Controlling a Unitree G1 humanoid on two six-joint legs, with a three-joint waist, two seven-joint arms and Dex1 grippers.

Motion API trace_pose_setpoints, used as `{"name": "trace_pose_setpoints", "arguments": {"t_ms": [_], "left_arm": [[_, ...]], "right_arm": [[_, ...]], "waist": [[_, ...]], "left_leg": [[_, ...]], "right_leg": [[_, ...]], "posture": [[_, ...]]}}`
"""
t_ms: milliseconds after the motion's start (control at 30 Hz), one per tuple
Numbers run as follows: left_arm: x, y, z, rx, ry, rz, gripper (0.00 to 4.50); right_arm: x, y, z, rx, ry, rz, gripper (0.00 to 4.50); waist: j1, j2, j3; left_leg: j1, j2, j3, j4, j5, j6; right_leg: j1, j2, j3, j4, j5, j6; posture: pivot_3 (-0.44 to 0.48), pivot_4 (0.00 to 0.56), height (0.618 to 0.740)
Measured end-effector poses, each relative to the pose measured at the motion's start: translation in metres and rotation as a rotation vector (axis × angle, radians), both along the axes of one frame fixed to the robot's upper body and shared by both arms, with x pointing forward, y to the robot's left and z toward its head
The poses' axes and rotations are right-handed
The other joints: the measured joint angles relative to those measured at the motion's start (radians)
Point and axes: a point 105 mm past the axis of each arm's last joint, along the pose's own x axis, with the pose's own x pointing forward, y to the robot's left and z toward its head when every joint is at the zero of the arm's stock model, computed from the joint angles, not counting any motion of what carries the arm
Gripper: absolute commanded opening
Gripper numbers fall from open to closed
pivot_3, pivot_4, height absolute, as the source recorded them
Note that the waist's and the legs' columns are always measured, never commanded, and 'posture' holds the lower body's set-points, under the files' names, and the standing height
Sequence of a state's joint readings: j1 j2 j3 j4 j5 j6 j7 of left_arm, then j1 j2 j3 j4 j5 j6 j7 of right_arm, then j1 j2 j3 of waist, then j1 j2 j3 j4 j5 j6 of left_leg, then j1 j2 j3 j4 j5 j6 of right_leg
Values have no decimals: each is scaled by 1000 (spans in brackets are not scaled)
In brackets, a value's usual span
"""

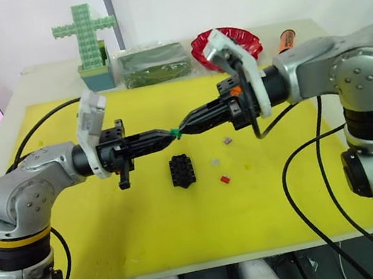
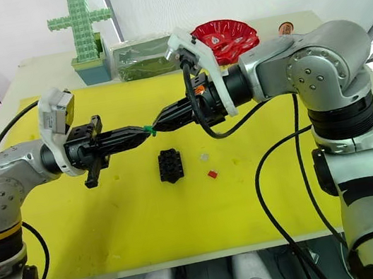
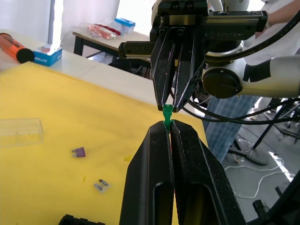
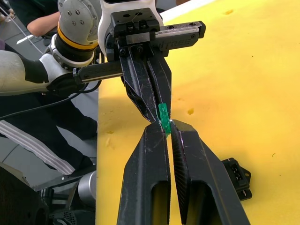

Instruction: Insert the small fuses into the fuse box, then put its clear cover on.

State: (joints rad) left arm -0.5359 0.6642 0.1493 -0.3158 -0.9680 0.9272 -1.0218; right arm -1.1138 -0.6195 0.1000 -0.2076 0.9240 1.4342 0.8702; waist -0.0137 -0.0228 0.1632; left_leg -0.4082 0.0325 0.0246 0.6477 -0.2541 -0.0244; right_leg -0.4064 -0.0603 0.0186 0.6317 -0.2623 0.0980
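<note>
Green fuse pinched between both grippers, tip to tip.
Your left gripper [image 1: 166, 135] and right gripper [image 1: 186, 127] meet above the fuse box [image 1: 181, 169], both clamped on the green fuse [image 3: 167, 115]; no legible writing.

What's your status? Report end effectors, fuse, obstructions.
Left end effector and right end effector tip to tip above the mat, both shut on green fuse. Fuse box below, nothing between.

Green fuse [image 3: 167, 114]; black fuse box [image 1: 181, 169]; yellow mat [image 1: 114, 223].
</note>
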Motion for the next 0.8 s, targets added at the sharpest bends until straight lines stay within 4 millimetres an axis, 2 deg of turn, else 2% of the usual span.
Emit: {"name": "trace_pose_setpoints", "arguments": {"t_ms": [433, 533, 800], "left_arm": [[1, 0, -3, 34, 14, 5, 0], [3, 0, -2, 44, 30, 15, 702], [2, 5, -3, 86, 36, 10, 3553]], "right_arm": [[0, 1, -4, -15, 14, -1, 69], [0, 1, -4, -19, 11, -2, 0], [1, 1, -10, -58, -4, 11, 0]], "waist": [[0, 0, 0], [0, 0, 0], [-1, 0, 0]], "left_leg": [[0, 0, 0, 0, 0, 0], [0, 0, 0, 0, 0, 0], [0, 0, 0, -1, 0, 0]], "right_leg": [[0, 0, 0, 0, 0, 0], [0, 0, 0, 0, 0, 0], [-1, 0, 0, -1, 0, 0]], "posture": [[0, 150, 740], [0, 150, 740], [0, 150, 740]]}}
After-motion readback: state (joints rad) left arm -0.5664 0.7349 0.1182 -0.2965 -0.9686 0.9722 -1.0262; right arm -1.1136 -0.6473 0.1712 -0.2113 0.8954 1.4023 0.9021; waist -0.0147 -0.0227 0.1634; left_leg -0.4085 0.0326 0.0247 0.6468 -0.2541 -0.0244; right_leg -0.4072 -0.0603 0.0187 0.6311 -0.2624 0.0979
